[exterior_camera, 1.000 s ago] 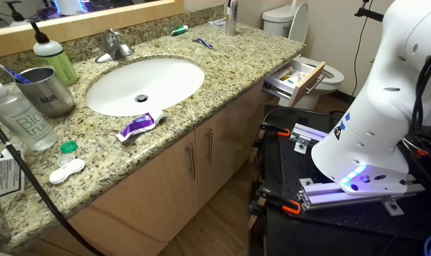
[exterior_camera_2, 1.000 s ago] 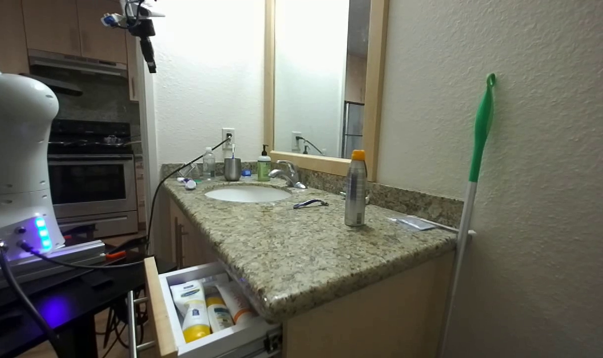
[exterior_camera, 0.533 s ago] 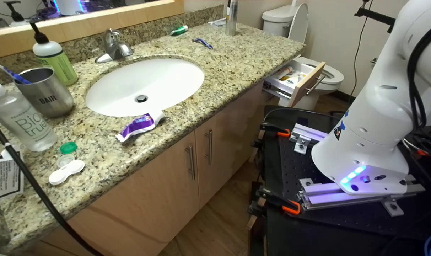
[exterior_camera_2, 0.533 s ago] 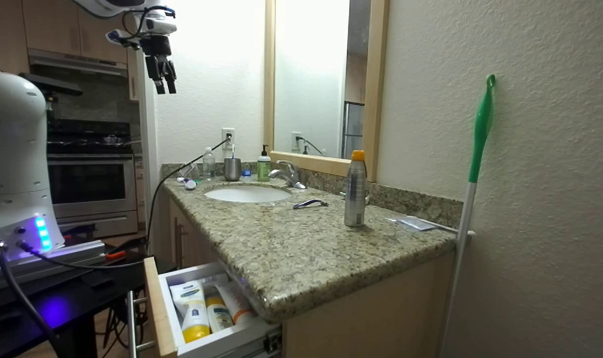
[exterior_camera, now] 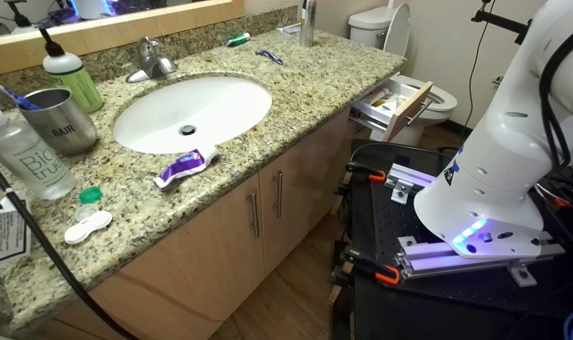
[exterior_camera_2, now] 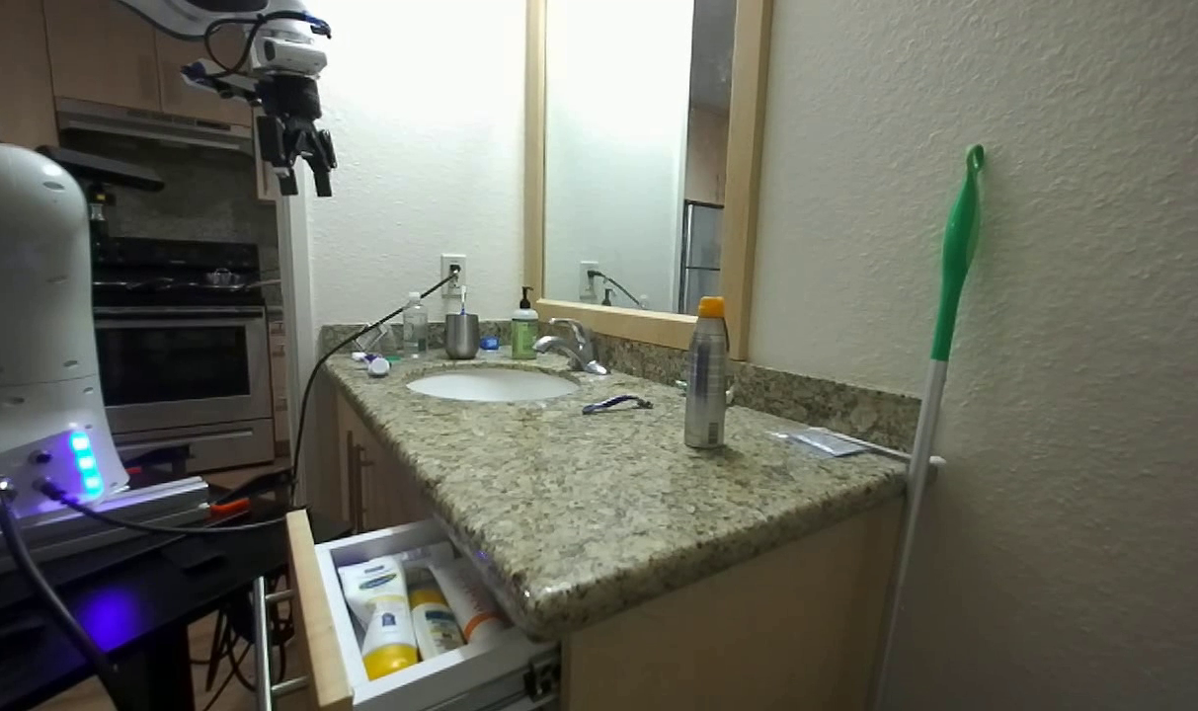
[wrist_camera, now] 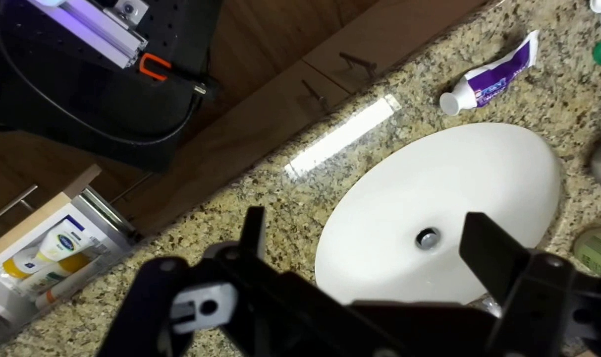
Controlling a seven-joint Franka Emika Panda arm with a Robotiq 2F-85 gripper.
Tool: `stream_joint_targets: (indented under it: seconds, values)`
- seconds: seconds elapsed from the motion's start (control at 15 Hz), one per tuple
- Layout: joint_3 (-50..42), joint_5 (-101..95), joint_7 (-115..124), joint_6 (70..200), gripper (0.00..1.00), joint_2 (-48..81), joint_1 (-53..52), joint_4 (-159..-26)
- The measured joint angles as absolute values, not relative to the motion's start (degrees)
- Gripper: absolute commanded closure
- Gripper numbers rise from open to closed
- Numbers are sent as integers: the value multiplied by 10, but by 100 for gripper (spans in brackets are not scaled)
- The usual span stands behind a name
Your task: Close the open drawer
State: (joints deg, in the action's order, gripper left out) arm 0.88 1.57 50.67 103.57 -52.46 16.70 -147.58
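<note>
The gripper (wrist_camera: 363,228) hangs high over the counter (exterior_camera_2: 559,474), its fingers spread wide, the sink (wrist_camera: 429,178) showing below between them in the wrist view. In an exterior view the drawer (exterior_camera_2: 314,612) stands pulled out under the near end of the counter's left edge, well apart from the gripper, with tubes (exterior_camera_2: 389,604) lying inside. A silver can (exterior_camera_2: 705,385) stands upright to the right; a razor (exterior_camera_2: 616,404) lies farther off, left of it.
</note>
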Motion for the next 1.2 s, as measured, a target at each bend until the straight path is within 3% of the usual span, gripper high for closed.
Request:
stream_joint_targets:
  seconds: [0.33,0.93,1.2]
  values:
    - [-5,-45,580,1081,0,-480,216,-1499]
    - [-184,-206,602,1151,0,-354,414,-1552]
    - [-217,-260,665,1257,0,-244,497,-1565]
